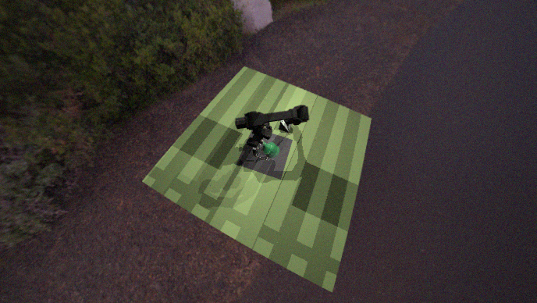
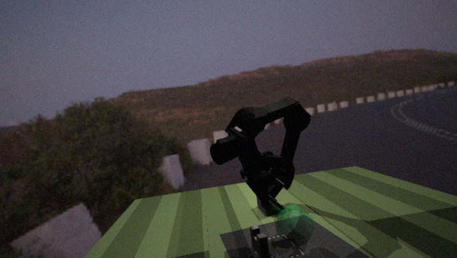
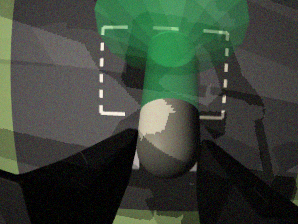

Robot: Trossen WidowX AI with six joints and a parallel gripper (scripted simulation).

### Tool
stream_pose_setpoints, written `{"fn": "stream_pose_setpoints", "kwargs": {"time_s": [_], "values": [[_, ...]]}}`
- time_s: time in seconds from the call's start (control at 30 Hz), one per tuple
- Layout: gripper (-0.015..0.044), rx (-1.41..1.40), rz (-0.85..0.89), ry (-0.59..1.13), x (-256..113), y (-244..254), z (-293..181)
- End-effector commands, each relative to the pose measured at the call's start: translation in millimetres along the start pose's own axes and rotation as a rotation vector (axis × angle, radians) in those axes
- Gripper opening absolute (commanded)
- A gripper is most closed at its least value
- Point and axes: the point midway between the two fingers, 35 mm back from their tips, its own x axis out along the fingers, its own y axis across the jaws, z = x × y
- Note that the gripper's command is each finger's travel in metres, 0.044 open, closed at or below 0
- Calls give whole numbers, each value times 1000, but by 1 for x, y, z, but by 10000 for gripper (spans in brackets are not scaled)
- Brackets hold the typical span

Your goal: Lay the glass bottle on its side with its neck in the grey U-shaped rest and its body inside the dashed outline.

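The gripper (image 1: 259,147) (image 2: 274,211) (image 3: 168,144) was clamped on the neck of the glass bottle (image 1: 272,149) (image 2: 292,217) (image 3: 172,55). In the wrist view, the green body was seen toward 12 o'clock, overlapping the far edge of the dashed outline (image 2: 275,237) (image 3: 225,55). The grey U-shaped rest (image 2: 262,243) (image 3: 136,161) was partly hidden toward 6 o'clock. Full seating was not confirmed. Breakage was judged possible if release preceded support, or if misaligned lowering caused the neck to strike a prong.
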Motion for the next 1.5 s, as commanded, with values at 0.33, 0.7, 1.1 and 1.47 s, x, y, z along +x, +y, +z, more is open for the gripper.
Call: {"fn": "stream_pose_setpoints", "kwargs": {"time_s": [0.33, 0.7, 1.1, 1.47], "values": [[101, 1, -2, 0, 7, -2, -18], [101, 3, -5, 0, 12, -2, -28], [101, 3, -9, 2, 18, -3, -39], [101, -1, -11, 6, 24, -4, -47]]}}
